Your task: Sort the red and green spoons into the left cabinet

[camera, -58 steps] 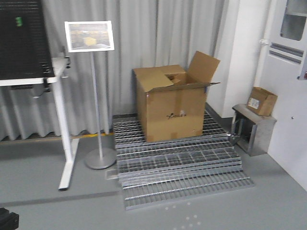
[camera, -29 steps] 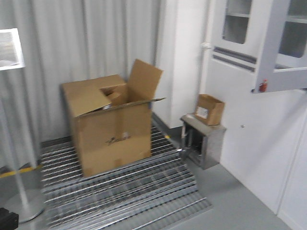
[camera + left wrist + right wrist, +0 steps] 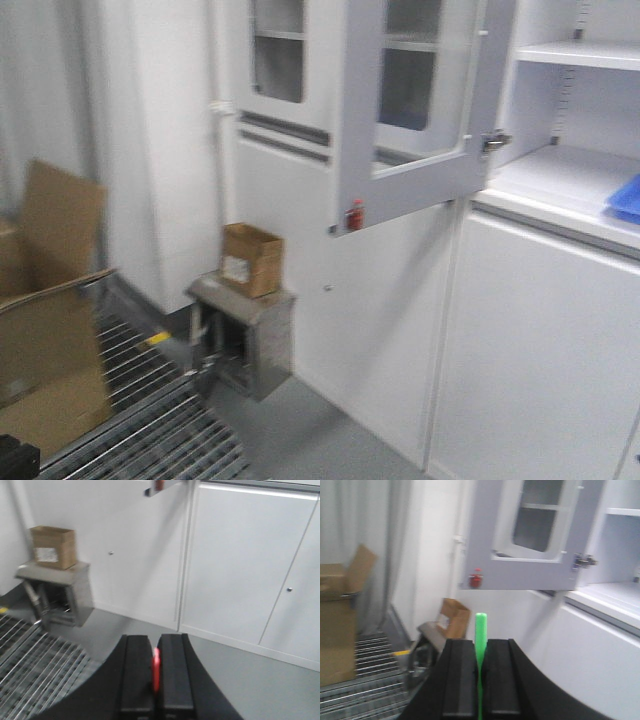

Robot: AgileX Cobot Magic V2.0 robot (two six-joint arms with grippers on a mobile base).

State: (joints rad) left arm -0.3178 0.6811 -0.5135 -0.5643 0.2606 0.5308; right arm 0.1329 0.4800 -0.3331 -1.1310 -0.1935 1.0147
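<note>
Left pincer point(image 3: 155, 652) is clenched on the red spoon point(image 3: 156, 670). Only a thin red sliver shows between the black fingers point(image 3: 137, 670), so the grip looks deep on the handle and the bowl is out of sight. Right pincer point(image 3: 480, 650) is clamped on the green spoon point(image 3: 480, 625), whose flat stub pokes up past the fingertips; can't tell which end that is. My read is that both spoons are very light thin plastic, stiff enough to hold shape but slick and easy to pivot or squirt out of a flat-pad pinch. I'd grip mid-handle across the flat faces with moderate force, since over-squeezing risks bending or snapping the slim shaft. With so little red exposed, that one will likely just drop on release, so I'd open low over the shelf to keep it from bouncing or skating on the smooth surface. Further out are floor grating point(image 3: 150, 440), a big cardboard box point(image 3: 40, 330), and a small box point(image 3: 250, 260) sitting on a metal stand point(image 3: 245, 330). Beyond those, the cabinet point(image 3: 570, 180) stands with its glazed door point(image 3: 410, 110) swung open, pale shelves bare apart from something blue point(image 3: 625, 200) at the frame edge. Both spoons are well apart from any shelf.
</note>
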